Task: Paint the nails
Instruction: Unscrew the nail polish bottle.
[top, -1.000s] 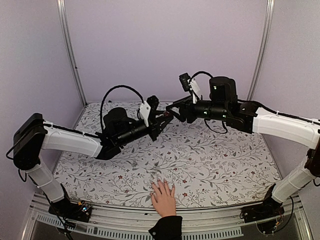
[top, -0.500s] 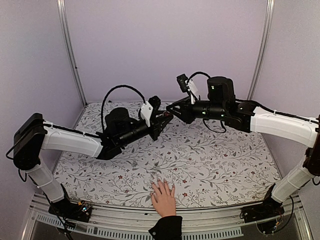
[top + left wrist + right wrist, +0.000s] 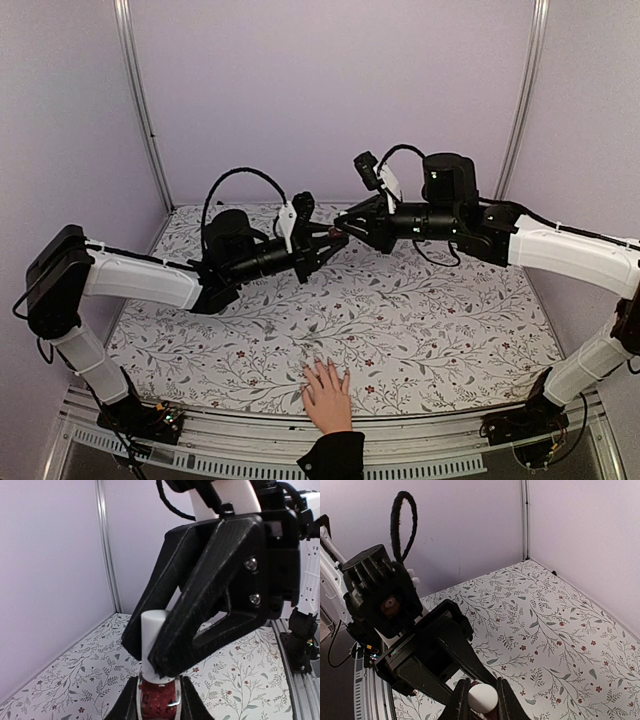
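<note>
A light-skinned hand with a black cuff lies flat at the table's near edge, its pale nails pointing away. My left gripper is shut on a small dark-red bottle and holds it in the air over the far middle of the table. The bottle's white cap shows in the left wrist view. My right gripper is shut on the cap, tip to tip with the left gripper. Both grippers are far above and behind the hand.
The table carries a floral-patterned cloth. Lilac walls and metal frame posts enclose the back and sides. A metal rail runs along the near edge beside the hand.
Both grippers stay together at the bottle. The left wrist has levelled out and the meeting point has shifted slightly. The hand has not moved.
</note>
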`<control>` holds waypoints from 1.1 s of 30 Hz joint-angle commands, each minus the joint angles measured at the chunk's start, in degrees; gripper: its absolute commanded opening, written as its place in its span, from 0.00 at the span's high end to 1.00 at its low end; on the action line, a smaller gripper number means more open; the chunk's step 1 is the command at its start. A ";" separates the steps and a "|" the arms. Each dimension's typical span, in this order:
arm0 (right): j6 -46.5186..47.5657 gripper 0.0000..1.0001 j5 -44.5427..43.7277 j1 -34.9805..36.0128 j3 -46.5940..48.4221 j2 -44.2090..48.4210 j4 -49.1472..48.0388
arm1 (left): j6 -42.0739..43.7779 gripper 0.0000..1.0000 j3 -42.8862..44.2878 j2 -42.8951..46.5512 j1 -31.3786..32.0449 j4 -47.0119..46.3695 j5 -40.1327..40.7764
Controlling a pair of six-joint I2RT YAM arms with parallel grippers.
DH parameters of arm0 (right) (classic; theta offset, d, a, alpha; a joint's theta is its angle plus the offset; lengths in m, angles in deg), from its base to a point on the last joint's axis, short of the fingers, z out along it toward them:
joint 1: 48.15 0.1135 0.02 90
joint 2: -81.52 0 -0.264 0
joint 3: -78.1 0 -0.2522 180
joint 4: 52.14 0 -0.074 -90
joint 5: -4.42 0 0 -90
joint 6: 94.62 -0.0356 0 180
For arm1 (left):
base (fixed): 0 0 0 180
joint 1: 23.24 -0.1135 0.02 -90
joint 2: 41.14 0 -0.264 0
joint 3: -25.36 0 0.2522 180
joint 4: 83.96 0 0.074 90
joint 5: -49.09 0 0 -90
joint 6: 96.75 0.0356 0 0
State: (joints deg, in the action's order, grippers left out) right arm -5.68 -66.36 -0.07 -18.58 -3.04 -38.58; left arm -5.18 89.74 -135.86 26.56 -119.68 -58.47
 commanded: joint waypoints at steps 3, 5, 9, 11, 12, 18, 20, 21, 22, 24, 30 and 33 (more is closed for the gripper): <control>7.16 0.99 10.77 0.71 -0.12 2.06 2.71 | -2.62 1.00 1.42 1.20 0.05 -4.62 -14.20; 8.84 0.99 12.95 0.71 0.03 2.48 3.76 | -3.47 1.00 1.62 1.12 -0.14 -5.36 -16.89; 12.02 1.00 17.21 0.72 0.08 2.95 5.61 | -4.69 1.00 1.82 1.02 -0.60 -6.91 -23.33; 13.63 1.00 19.77 0.73 0.15 3.07 6.29 | -5.40 1.00 2.45 0.56 -0.78 -6.99 -26.57; 14.16 1.00 21.06 0.76 0.15 3.16 6.66 | -5.77 1.00 2.74 0.29 -0.92 -6.97 -28.12; 17.56 1.00 27.45 0.71 0.21 3.33 8.67 | -8.04 1.00 4.35 -0.97 -1.09 -7.81 -35.71; 18.98 1.00 29.03 0.75 0.77 3.28 10.03 | -8.48 1.00 4.56 -1.21 -1.07 -8.40 -37.14; 19.47 1.00 29.71 0.71 1.14 3.19 10.73 | -8.65 1.00 4.65 -1.34 -1.10 -8.57 -37.86; 20.14 1.00 30.32 0.73 1.36 3.09 11.33 | -8.74 1.00 4.80 -1.41 -1.11 -8.52 -38.30; 21.04 1.00 31.19 0.71 1.50 3.08 11.92 | -8.98 1.00 5.05 -1.67 -1.11 -8.55 -39.26; 22.06 1.00 31.66 0.72 2.11 2.77 13.07 | -9.25 1.00 5.29 -1.96 -1.11 -8.71 -39.90; 21.92 0.95 30.61 0.70 1.96 3.01 12.69 | -9.07 1.00 5.20 -1.91 -1.17 -8.72 -39.38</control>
State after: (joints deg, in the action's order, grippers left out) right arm 16.02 -37.00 -0.51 -17.88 0.86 -27.87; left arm -14.89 92.45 -137.61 24.66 -123.98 -97.99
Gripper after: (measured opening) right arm 0.138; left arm 0.203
